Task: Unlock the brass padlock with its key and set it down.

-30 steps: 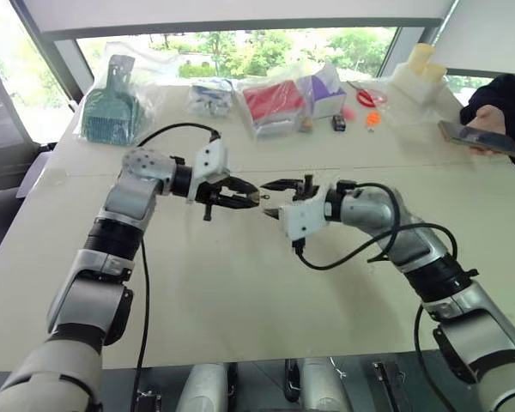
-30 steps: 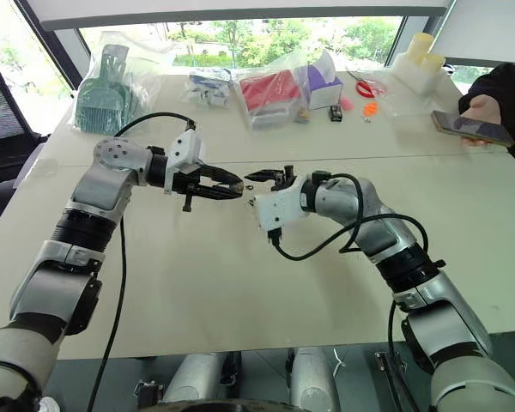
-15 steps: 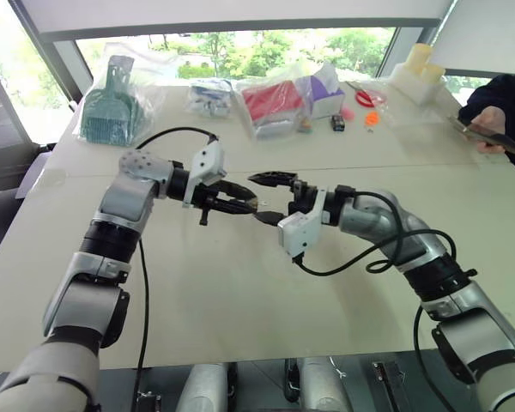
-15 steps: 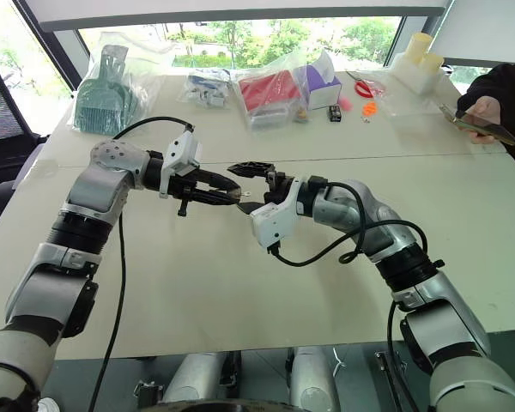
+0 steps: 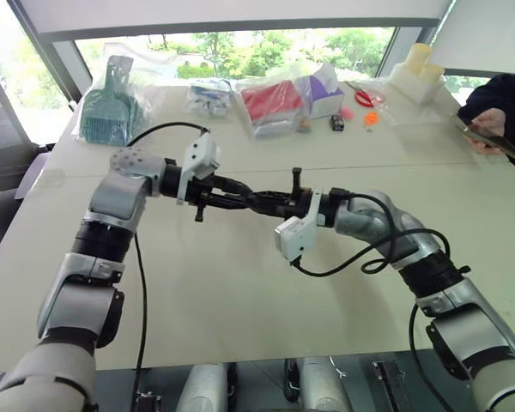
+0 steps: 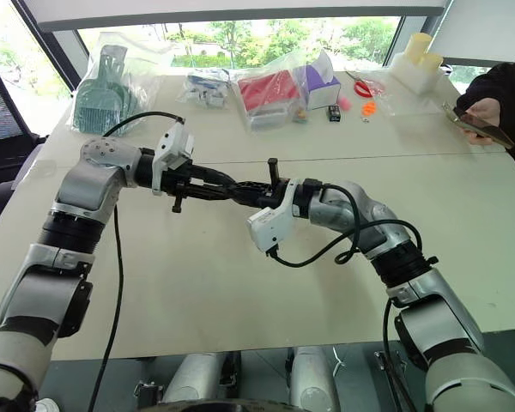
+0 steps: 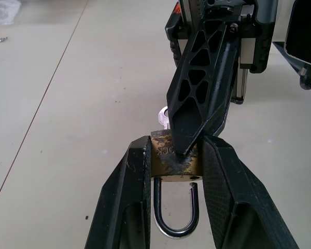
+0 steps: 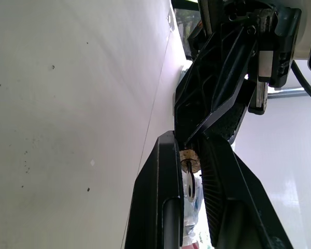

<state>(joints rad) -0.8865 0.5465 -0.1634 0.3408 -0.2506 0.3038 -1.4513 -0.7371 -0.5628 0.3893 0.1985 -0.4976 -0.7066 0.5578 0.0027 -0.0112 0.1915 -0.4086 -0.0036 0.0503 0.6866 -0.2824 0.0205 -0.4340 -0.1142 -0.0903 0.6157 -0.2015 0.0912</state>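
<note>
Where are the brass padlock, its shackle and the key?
brass padlock point(image 7: 172, 162), left wrist view, on the brass body between the black fingers.
shackle point(image 7: 173, 231), left wrist view, on the loop's bend.
key point(image 7: 163, 115), left wrist view, on its silvery head.

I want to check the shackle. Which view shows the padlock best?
The left wrist view: the padlock sits between the left end effector fingers, brass body and silvery shackle plain. The right wrist view gives just a sliver of brass. In the head views it is hidden where the end effectors meet.

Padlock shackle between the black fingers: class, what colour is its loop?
Silvery metal, below the brass padlock body; the shackle shows best in the left wrist view.
</note>
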